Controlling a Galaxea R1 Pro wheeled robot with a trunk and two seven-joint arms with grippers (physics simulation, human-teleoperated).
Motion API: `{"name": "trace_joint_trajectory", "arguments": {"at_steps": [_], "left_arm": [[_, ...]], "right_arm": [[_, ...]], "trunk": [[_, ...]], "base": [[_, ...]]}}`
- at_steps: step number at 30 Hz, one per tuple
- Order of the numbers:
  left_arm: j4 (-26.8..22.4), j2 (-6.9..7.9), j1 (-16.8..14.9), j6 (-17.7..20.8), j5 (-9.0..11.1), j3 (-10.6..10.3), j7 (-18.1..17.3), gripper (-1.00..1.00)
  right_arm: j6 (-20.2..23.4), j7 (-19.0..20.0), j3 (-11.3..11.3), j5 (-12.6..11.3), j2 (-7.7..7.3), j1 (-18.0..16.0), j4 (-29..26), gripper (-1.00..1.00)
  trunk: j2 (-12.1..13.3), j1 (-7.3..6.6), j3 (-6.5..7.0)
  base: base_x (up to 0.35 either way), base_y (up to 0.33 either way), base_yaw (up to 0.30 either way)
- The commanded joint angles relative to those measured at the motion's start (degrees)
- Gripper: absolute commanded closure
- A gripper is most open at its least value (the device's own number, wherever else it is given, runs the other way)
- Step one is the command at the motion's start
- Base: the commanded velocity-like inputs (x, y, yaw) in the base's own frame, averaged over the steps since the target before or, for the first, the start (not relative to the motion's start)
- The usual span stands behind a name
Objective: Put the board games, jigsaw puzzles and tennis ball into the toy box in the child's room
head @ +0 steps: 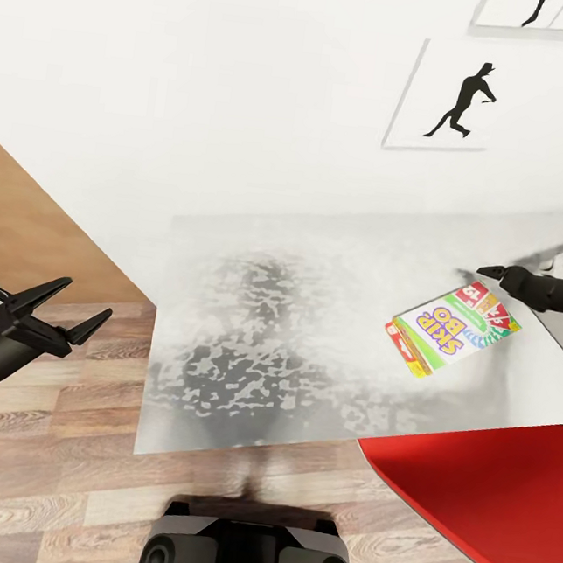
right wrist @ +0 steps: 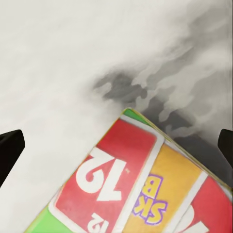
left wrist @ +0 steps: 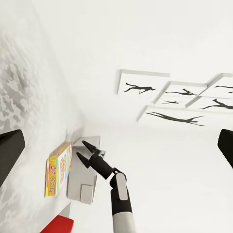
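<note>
My right hand [head: 492, 272] hovers, fingers apart, just beyond the far edge of the "SKIP-BO" game box [head: 453, 328], a red "12" card printed on its lid. My left hand [head: 67, 305] hangs spread over the wood floor [head: 48, 464]. The box lies flat on the white table [head: 292, 336], below silhouette prints [head: 458, 101].

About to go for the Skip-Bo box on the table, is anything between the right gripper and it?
Nothing visible. The right gripper hangs open just past the far corner of the Skip-Bo box, which lies flat on the white table with bare tabletop around it. The right wrist view looks straight onto the box, unobstructed.
</note>
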Motion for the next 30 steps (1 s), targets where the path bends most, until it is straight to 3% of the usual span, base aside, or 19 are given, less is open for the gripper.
{"name": "trace_joint_trajectory", "arguments": {"at_steps": [1, 30], "left_arm": [[0.0, 0.01, 0.0, 0.2, -0.5, 0.0, -0.5, -1.00], [0.0, 0.01, 0.0, 0.2, -0.5, 0.0, -0.5, -1.00]], "right_arm": [[0.3, 0.5, -0.2, 0.5, 0.02, 0.0, 0.0, -1.00], [-2.9, 0.4, -0.3, 0.5, 0.02, -0.9, 5.0, -1.00]], "trunk": [[-0.1, 0.03, -0.07], [-0.1, 0.03, -0.07]], "base": [[0.000, 0.000, 0.000], [0.000, 0.000, 0.000]]}}
